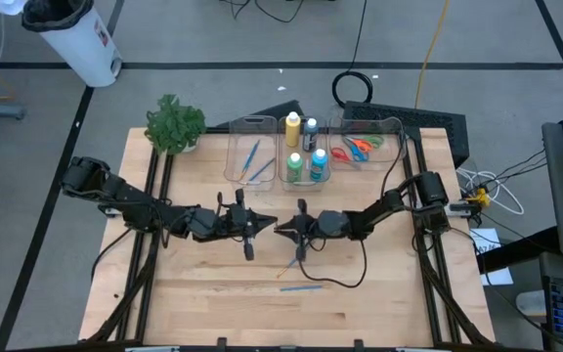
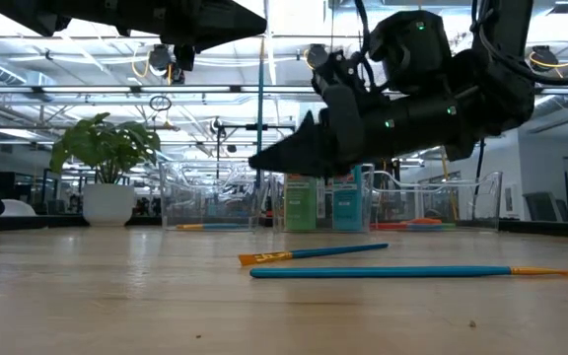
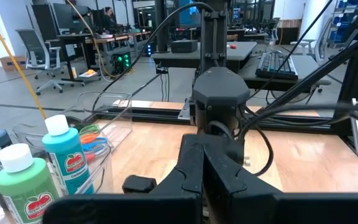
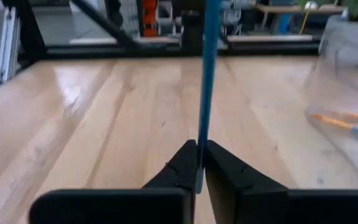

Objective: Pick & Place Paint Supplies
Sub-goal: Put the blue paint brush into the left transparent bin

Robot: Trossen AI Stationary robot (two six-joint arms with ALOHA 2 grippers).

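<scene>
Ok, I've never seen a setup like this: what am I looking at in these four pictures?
Two dark robot arms work at a wooden table. One picture looks down from above, one looks level across the tabletop, and two come from cameras on the arms' wrists. The arms meet mid-table. The right gripper is closing on a blue paintbrush, held upright; the left gripper is shut on the brush's upper end. Two more paintbrushes lie loose. At the back, clear bins hold paint bottles and scissors, beside a plant.
</scene>
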